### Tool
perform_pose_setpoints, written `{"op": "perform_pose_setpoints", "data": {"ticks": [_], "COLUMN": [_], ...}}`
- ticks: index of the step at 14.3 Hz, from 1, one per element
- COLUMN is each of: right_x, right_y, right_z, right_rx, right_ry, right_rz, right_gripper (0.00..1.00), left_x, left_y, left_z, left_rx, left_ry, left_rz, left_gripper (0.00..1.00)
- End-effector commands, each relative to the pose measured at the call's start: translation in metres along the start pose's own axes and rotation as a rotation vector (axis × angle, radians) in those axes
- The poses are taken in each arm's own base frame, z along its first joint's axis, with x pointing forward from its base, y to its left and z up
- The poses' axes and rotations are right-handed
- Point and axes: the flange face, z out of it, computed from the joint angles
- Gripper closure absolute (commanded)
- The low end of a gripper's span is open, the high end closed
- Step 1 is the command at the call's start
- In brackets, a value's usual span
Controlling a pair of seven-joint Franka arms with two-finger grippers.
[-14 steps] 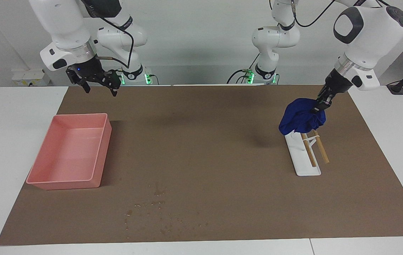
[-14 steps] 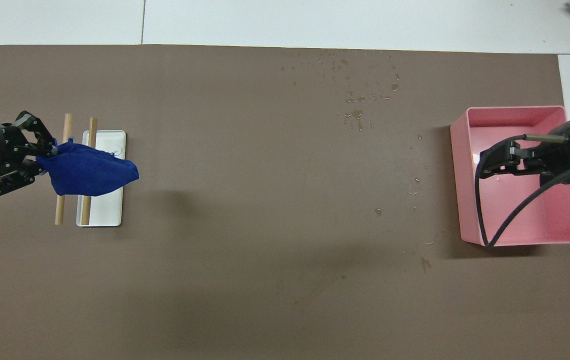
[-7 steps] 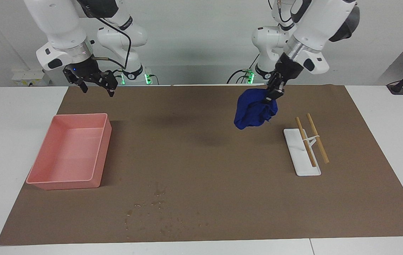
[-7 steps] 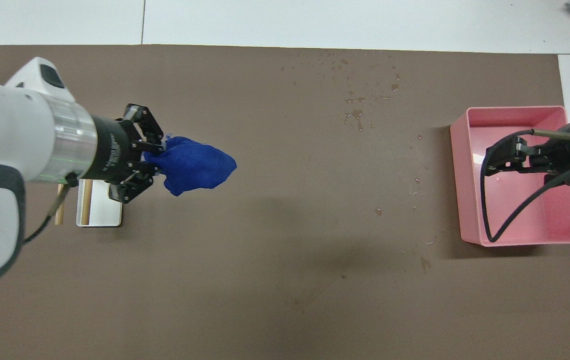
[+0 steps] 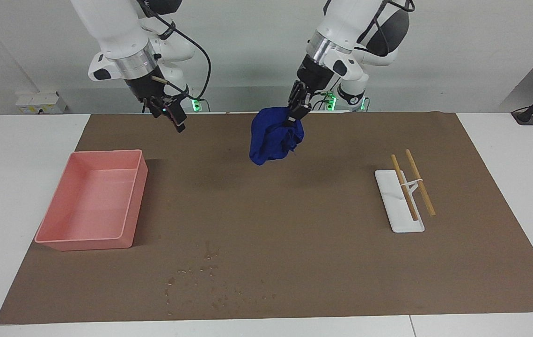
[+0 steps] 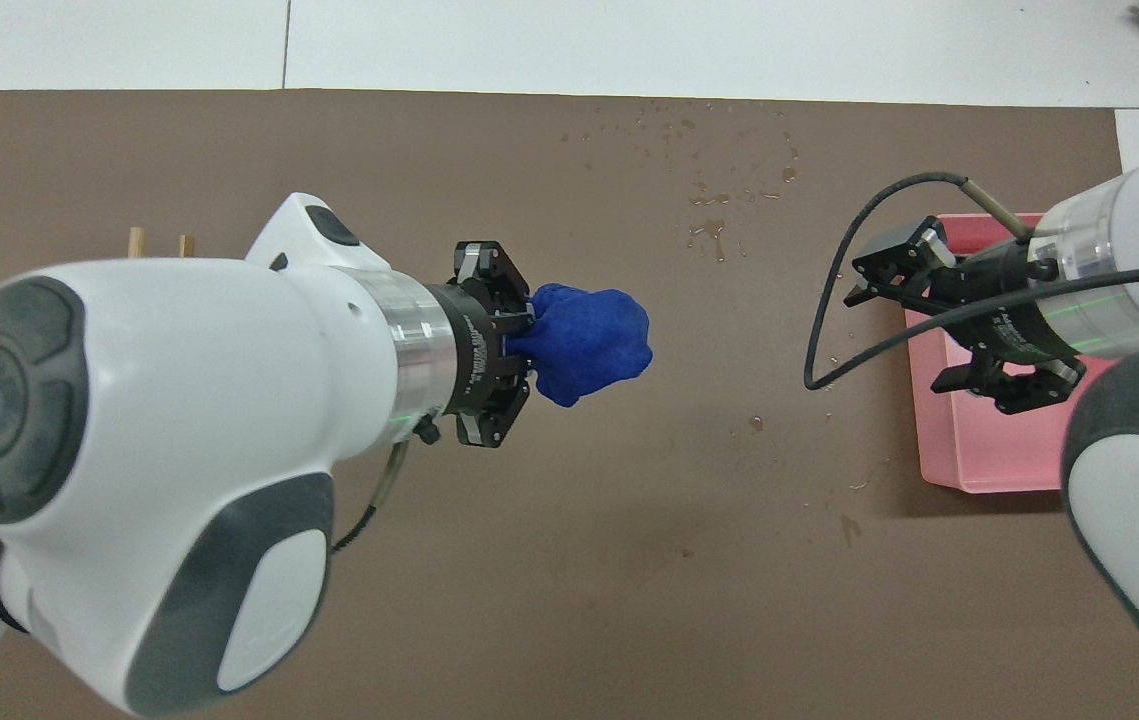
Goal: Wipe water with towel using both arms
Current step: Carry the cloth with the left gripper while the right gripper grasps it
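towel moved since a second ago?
Yes. The towel, in the left hand, left the white rack, travelling toward the pink bin.

White table (image 5: 9, 154) — brown mat (image 5: 294, 224) (water (image 5: 200, 274) spattered) — pink tray (image 5: 93, 201), white rack (image 5: 399, 201).

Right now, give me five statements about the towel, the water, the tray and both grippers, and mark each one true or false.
1. The left gripper holds the towel in the air. True.
2. The towel lies on the water. False: it hangs clear of the mat, nearer to the robots than the water.
3. The right gripper is open and empty. True.
4. The pink tray holds the towel. False: nothing blue lies in it.
5. The white rack carries two wooden rods. True.
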Motion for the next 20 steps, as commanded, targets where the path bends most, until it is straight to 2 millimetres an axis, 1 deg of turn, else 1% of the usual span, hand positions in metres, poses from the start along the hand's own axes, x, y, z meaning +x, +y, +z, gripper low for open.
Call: {"op": "perform_pose_setpoints", "data": {"ticks": [1, 2, 4, 6, 7, 8, 9, 10, 11, 12, 13, 14, 15, 16, 20], "right_x": [-0.005, -0.011, -0.017, -0.020, -0.027, -0.045, -0.054, -0.055, -0.059, -0.062, -0.062, -0.062, -0.062, -0.062, -0.061], "right_y": [-0.009, -0.015, -0.030, -0.043, -0.050, -0.060, -0.064, -0.067, -0.072, -0.074, -0.074, -0.075, -0.075, -0.075, -0.075], "right_z": [0.006, 0.006, 0.013, 0.003, 0.007, 0.013, 0.016, 0.018, 0.023, 0.025, 0.024, 0.024, 0.024, 0.023, 0.022], "right_rx": [0.060, 0.078, 0.109, 0.222, 0.226, 0.214, 0.209, 0.216, 0.223, 0.228, 0.234, 0.236, 0.241, 0.242, 0.251], "right_ry": [-0.085, -0.100, -0.154, -0.238, -0.249, -0.260, -0.268, -0.274, -0.275, -0.276, -0.273, -0.272, -0.273, -0.280, -0.284], "right_rz": [0.239, 0.314, 0.445, 0.580, 0.604, 0.593, 0.590, 0.607, 0.621, 0.622, 0.621, 0.615, 0.613, 0.616, 0.618], "right_gripper": [0.01, 0.01, 0.01, 0.01, 0.01, 0.01, 0.01, 0.01, 0.01, 0.03, 0.13, 0.42, 0.76, 1.00, 1.00], "left_x": [-0.016, -0.024, -0.036, -0.050, -0.060, -0.067, -0.075, -0.081, -0.083, -0.083, -0.085, -0.085, -0.087, -0.088, -0.089], "left_y": [-0.007, -0.010, -0.015, -0.017, -0.022, -0.024, -0.029, -0.036, -0.037, -0.036, -0.036, -0.035, -0.036, -0.034, -0.031], "left_z": [0.001, 0.002, 0.002, 0.002, 0.003, 0.001, 0.002, 0.005, 0.005, 0.004, 0.003, 0.002, 0.004, 0.003, 0.003], "left_rx": [-0.049, -0.056, -0.080, -0.129, -0.150, -0.169, -0.168, -0.160, -0.160, -0.170, -0.186, -0.193, -0.193, -0.205, -0.221], "left_ry": [-0.049, -0.061, -0.090, -0.136, -0.164, -0.187, -0.198, -0.201, -0.204, -0.211, -0.224, -0.229, -0.233, -0.242, -0.254], "left_rz": [-0.086, -0.111, -0.136, -0.163, -0.177, -0.187, -0.181, -0.169, -0.166, -0.168, -0.167, -0.169, -0.174, -0.176, -0.178], "left_gripper": [1.00, 1.00, 1.00, 1.00, 1.00, 1.00, 1.00, 1.00, 1.00, 1.00, 1.00, 1.00, 1.00, 1.00, 1.00]}}
